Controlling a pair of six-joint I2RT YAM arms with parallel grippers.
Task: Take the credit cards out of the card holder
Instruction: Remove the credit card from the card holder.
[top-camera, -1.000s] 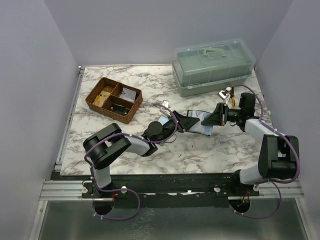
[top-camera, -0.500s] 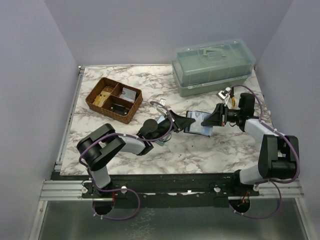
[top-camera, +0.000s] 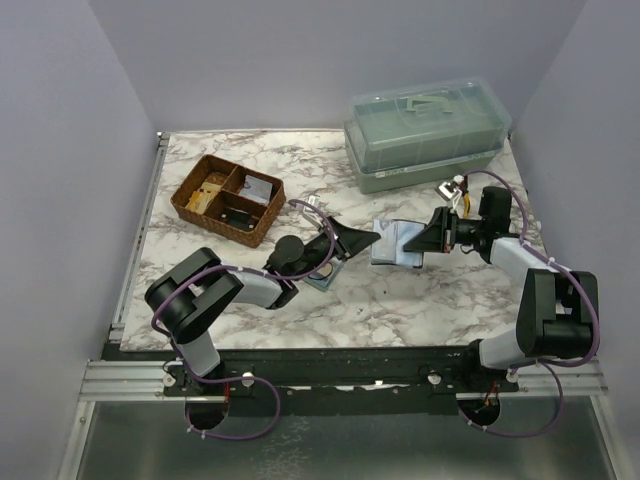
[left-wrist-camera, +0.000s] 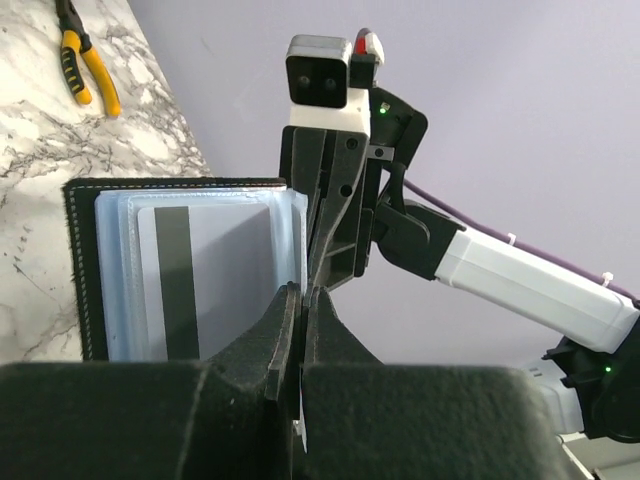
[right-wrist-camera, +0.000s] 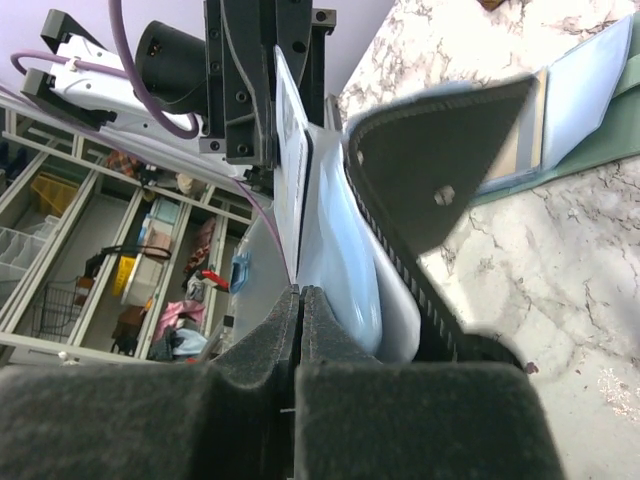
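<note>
1. Top external: your left gripper (top-camera: 368, 238) was clamped shut on a credit card (right-wrist-camera: 288, 150), edge-on between its fingers
2. Your right gripper (top-camera: 424, 240) was pinched tight on the open card holder (top-camera: 396, 243), mid-table, just beside the left one

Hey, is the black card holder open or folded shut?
Open. The card holder is spread, its pale inside and a striped credit card facing the left wrist camera.

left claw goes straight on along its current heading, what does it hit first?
The card holder, at the sleeve edge the right claw pinches. The left claw looks almost on it, though depth is unclear.
</note>
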